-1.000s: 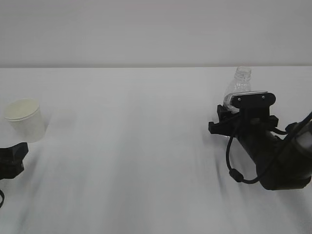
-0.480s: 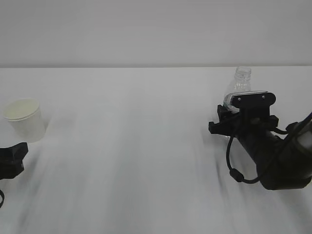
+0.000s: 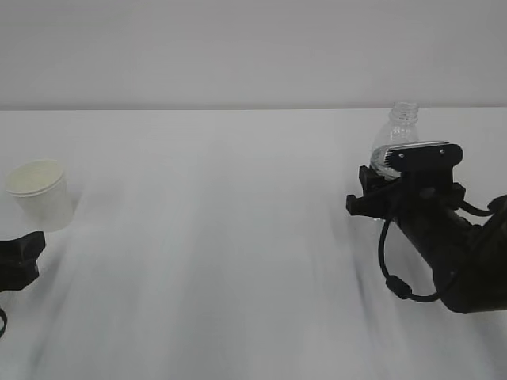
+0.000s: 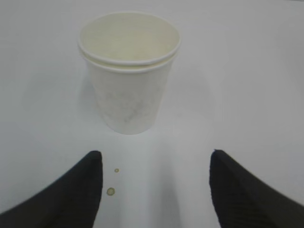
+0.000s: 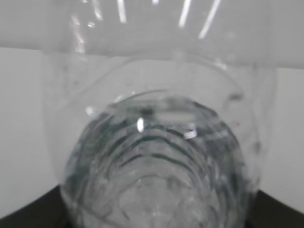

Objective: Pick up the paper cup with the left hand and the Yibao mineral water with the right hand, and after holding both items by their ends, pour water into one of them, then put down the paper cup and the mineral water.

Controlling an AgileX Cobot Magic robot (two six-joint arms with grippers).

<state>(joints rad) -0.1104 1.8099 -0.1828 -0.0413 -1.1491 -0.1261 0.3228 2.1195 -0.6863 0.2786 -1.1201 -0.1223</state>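
The paper cup [image 3: 41, 194] [image 4: 129, 71], cream-white with a doubled rim, stands upright on the white table at the far left. My left gripper [image 3: 17, 257] [image 4: 156, 183] sits just short of it, open, with bare table between its black fingers [image 4: 80, 190]. The Yibao mineral water [image 3: 398, 134] [image 5: 156, 156], a clear ribbed bottle without a cap and with water inside, is on the right. My right gripper [image 3: 384, 194] [image 5: 156, 221] is shut on its lower body; only its neck and shoulder show above the gripper in the exterior view.
The white table [image 3: 238, 237] runs back to a pale wall. Two small water drops [image 4: 110, 191] lie on the table by my left finger. The right arm's black body and cable [image 3: 451, 261] fill the lower right.
My right gripper has moved slightly up and to the right, carrying the bottle with it. The cup and the left gripper have not moved.
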